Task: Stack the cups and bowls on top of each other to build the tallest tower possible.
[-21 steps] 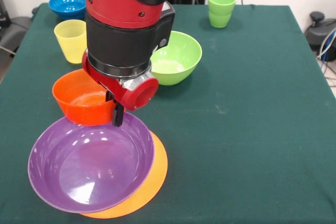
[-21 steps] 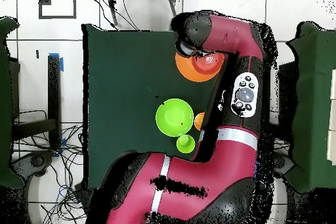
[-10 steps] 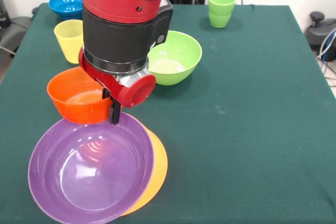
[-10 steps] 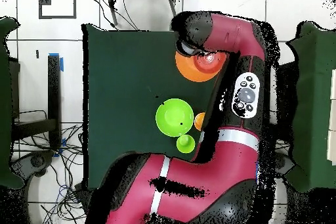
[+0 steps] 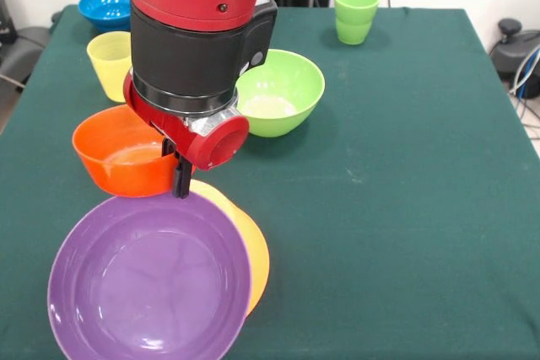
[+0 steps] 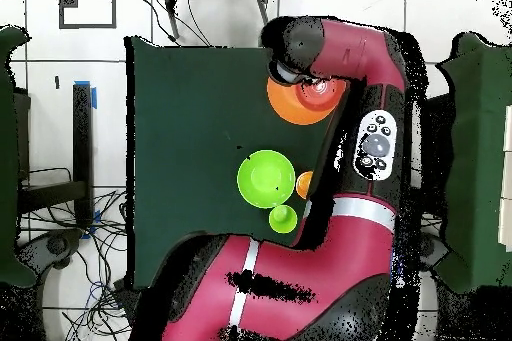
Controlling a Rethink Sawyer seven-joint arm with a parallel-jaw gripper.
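Observation:
My gripper (image 5: 180, 181) is shut on the rim of the small orange-red bowl. The wide purple bowl (image 5: 148, 284) sits tilted toward the table's near edge. Under and behind it lies the very large orange bowl (image 5: 250, 246), the tower's base, also seen from overhead as the orange bowl (image 6: 291, 107) beside the arm. The small orange-red bowl (image 5: 118, 156) is just left of the gripper. The lime green bowl (image 5: 283, 90) (image 6: 265, 177) stands behind, and a yellow cup (image 5: 113, 61) further left. Two nested green cups (image 5: 356, 13) are at the far right, a blue bowl (image 5: 108, 4) at the far left.
The red and black arm (image 5: 198, 48) hides the table between the yellow cup and the lime green bowl. From overhead the arm (image 6: 365, 137) covers the table's right side. The green cloth (image 5: 405, 191) stretches to the right of the bowls.
The purple bowl has slid partly off the large orange bowl and tipped up toward the near edge. The gripper has drawn slightly left and up with the small orange-red bowl.

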